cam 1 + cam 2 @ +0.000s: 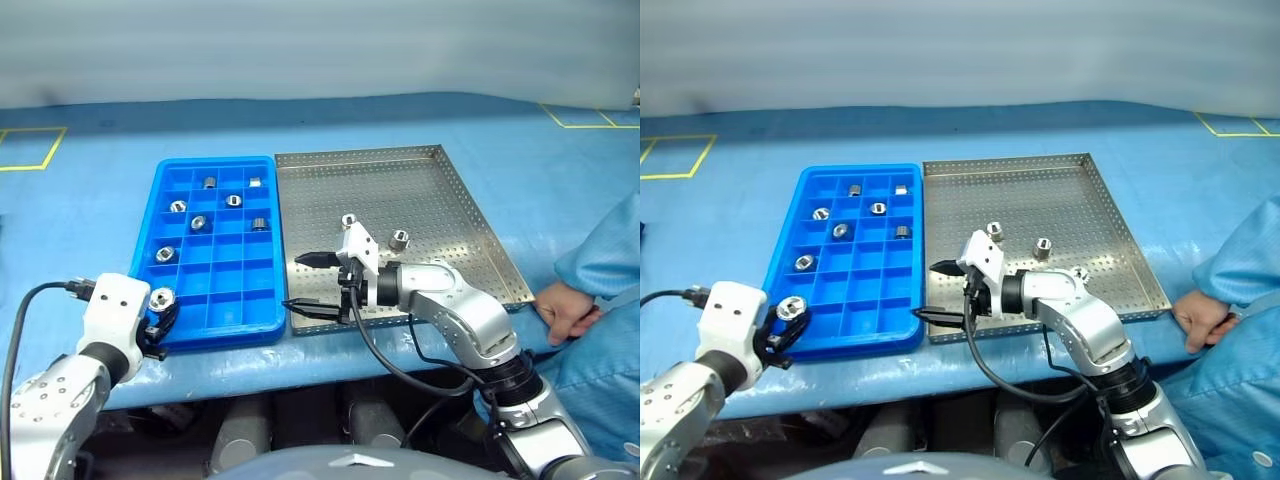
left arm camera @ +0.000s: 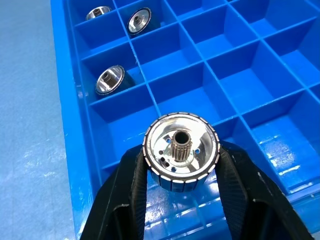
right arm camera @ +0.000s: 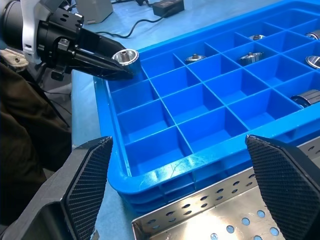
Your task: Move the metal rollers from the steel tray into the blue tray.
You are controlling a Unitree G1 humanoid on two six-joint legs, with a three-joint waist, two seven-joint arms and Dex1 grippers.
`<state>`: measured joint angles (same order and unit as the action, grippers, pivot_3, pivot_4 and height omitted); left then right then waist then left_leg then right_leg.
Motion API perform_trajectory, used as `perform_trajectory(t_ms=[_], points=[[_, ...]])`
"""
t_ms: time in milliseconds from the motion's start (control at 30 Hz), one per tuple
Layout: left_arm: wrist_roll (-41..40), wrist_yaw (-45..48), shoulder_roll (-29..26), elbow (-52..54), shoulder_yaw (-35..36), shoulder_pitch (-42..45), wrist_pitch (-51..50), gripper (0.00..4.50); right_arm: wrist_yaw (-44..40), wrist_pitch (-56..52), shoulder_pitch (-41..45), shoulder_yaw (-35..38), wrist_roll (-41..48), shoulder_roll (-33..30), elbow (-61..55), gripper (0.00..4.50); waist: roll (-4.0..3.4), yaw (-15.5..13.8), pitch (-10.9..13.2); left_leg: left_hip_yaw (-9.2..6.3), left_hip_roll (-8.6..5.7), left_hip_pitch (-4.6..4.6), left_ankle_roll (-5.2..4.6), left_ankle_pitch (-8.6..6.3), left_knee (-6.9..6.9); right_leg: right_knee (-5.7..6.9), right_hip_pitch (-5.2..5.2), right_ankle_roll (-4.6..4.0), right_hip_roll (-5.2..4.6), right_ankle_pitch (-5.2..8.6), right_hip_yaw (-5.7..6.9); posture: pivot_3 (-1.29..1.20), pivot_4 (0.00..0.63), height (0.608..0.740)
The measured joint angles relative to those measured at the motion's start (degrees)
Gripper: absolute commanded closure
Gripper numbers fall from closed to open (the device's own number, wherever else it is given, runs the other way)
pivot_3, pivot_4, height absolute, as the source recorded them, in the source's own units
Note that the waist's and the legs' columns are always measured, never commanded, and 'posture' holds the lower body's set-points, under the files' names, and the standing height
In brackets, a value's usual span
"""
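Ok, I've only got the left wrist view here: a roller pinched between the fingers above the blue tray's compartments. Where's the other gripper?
Observer: The right gripper hangs open and empty over the near left corner of the steel tray, right beside the blue tray.
Operator: How many rollers lie in the steel tray?
Observer: Two rollers stand clear, and; what looks like a third sits close by the right arm.
Operator: Anyone near the work?
Observer: Yes, a person's hand rests just off the steel tray's near right corner.
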<state>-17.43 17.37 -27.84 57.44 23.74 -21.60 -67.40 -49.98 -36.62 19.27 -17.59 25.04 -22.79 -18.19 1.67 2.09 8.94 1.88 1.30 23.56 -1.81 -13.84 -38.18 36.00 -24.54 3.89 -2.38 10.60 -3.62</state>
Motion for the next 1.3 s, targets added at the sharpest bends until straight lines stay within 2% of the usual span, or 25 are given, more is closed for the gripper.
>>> perform_trajectory(t_ms=[233,367,467,633,767,867,1100,1300], points=[[2.1,0.1,-1.8,-0.5,0.8,-2.9,2.8,0.46,0.3,0.0,0.1,0.0,-0.4,-0.2,0.2,0.00,0.02,-0.1,0.0,-0.01,0.04,0.00,0.02,-0.01,0.03,-0.01,-0.04,-0.06,0.00,0.03,0.07,0.03,0.150,0.740],[1.2,0.3,-0.3,-1.0,1.0,1.1,3.9,0.46,1.4,0.0,0.1,0.0,-1.2,-0.3,0.3,0.00,0.02,-0.2,0.0,-0.03,0.04,0.00,0.02,-0.01,0.00,-0.01,-0.03,-0.06,-0.02,0.03,0.11,0.03,0.150,0.740],[-2.4,2.1,2.9,-2.1,-0.8,8.1,6.6,0.46,3.4,0.0,0.0,0.1,-2.6,-0.5,0.4,0.00,0.03,-0.8,0.0,-0.05,0.00,0.01,0.03,0.00,-0.02,-0.02,0.02,-0.07,-0.04,0.02,0.15,0.01,0.150,0.740],[-6.0,4.2,6.4,-10.7,-10.8,21.4,11.3,0.46,6.6,0.4,-0.6,0.5,-7.0,-3.7,-0.2,0.00,0.05,-1.0,-0.1,-0.01,-0.25,0.03,0.02,0.01,-0.02,-0.02,0.06,-0.07,-0.02,0.01,0.14,-0.05,0.150,0.740],[-0.7,5.2,4.4,-22.8,-26.3,32.9,15.1,0.46,9.7,1.3,-1.7,1.3,-11.1,-6.6,-0.6,0.00,0.04,-0.6,-0.1,0.06,-0.42,0.05,0.05,0.04,-0.02,-0.02,0.11,-0.07,0.03,0.01,0.11,-0.13,0.150,0.740],[1.6,6.0,5.6,-31.6,-31.8,37.5,18.9,0.46,11.4,1.0,-3.5,3.0,-12.0,-8.2,-1.8,0.00,0.04,0.6,-0.1,0.07,-0.43,0.11,0.00,0.00,0.01,-0.06,0.02,-0.04,0.02,-0.01,0.02,-0.18,0.150,0.740],[4.1,5.2,13.7,-52.8,-33.4,47.3,24.4,0.46,14.2,-0.4,-8.0,5.3,-11.9,-8.3,-8.0,0.00,0.03,3.8,-0.1,-0.03,-0.43,0.15,-0.01,0.00,-0.02,-0.06,0.02,0.10,0.08,-0.06,-0.04,-0.27,0.150,0.740],[7.2,4.3,15.3,-64.1,-33.4,52.6,28.3,0.46,16.2,-1.4,-10.0,5.9,-11.8,-7.9,-9.8,0.00,0.00,6.8,-0.1,-0.08,-0.48,0.05,-0.04,0.02,-0.08,-0.03,0.12,0.42,0.07,0.02,-0.20,-0.30,0.150,0.740]])
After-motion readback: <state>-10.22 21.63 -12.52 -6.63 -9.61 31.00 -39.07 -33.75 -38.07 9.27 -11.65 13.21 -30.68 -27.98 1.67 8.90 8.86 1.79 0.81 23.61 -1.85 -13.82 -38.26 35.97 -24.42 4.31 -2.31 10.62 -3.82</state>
